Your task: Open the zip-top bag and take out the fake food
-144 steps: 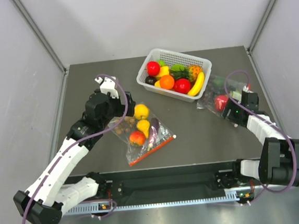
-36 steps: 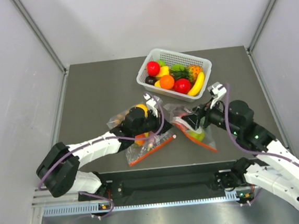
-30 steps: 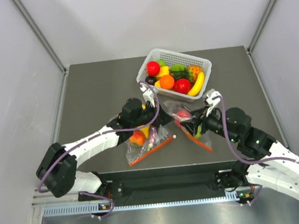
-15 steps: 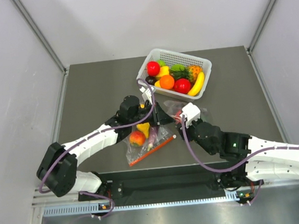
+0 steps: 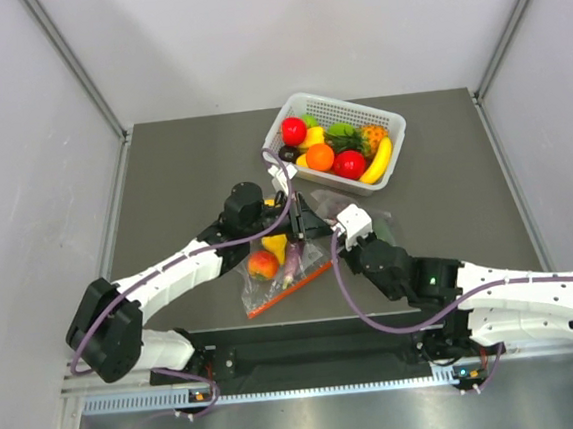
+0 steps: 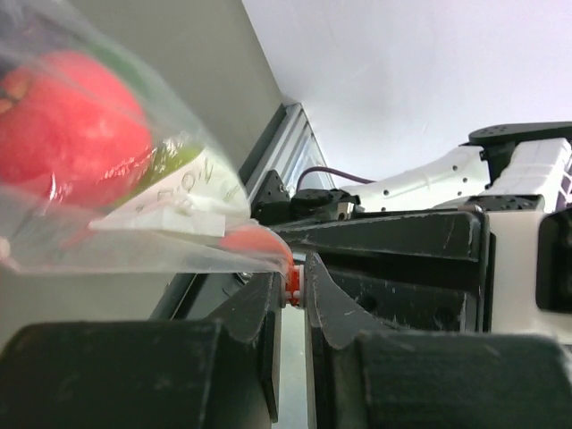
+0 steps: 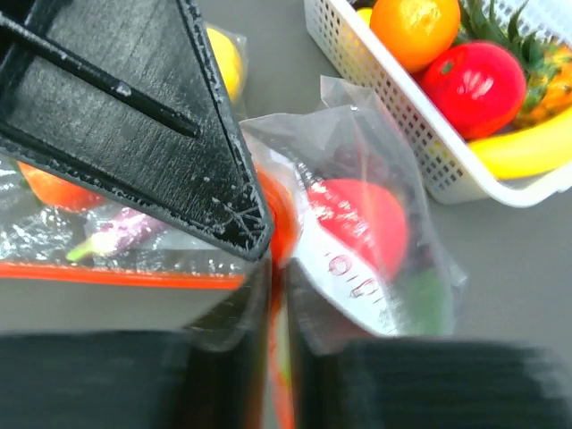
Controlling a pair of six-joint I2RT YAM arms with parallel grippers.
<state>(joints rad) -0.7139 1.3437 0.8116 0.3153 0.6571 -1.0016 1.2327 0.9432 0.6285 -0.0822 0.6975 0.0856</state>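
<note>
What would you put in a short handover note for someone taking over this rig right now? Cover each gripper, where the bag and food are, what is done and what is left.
Left gripper: shut on the orange-red zip strip of the zip-top bag.
Right gripper: jaws almost together on the same edge, facing the left one.
Bag: between the two grippers, just in front of the white basket.
Fake food: the red apple and something green are inside the bag.
Done: both grips are placed on the zip edge.
Left: pull the zip apart, then take the fruit out.
</note>
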